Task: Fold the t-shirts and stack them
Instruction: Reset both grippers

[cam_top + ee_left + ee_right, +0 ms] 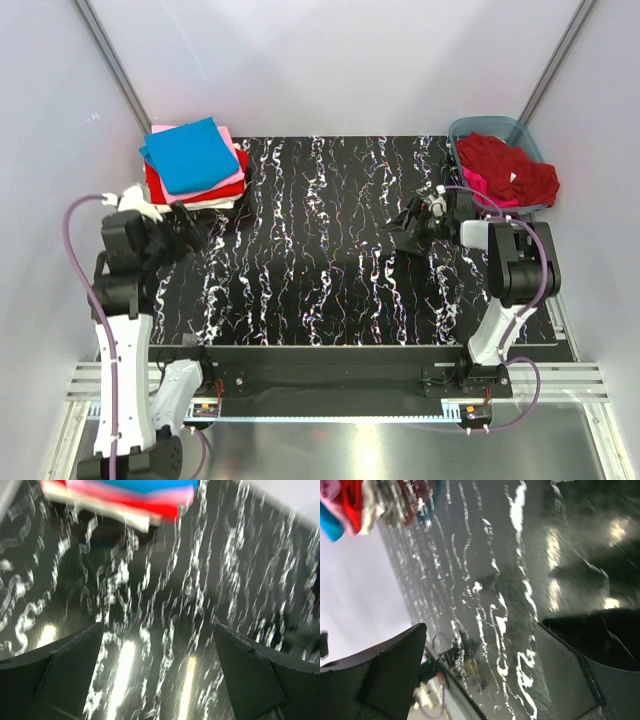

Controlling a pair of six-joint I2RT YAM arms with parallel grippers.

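The folded t-shirts sit as a neat stack point(195, 172) in the far-left corner of the counter point(320, 290). The turquoise shirt point(190, 155) is on top, with pale pink, bright red and white edges showing beneath it. That corner seems chosen to keep the finished pile off the bare middle, which serves as the folding area. The unfolded shirts lie crumpled in the tub point(497, 124) at the far-right corner. A dark red shirt point(515, 165) is heaped over a magenta shirt point(476, 185), and both spill to the near rim, within easy reach of the right arm.

The left fingers point(70, 672) are spread wide and hold nothing. They hover over bare counter just in front of the stack, whose edge fills the top of the left wrist view. The right fingers point(385, 672) are likewise wide apart and empty, above the counter near the tub and pointing toward the middle.

With four shirts stacked and two left, the likely next step is for the right arm to draw the dark red shirt out onto the middle. The magenta one may drag along with it
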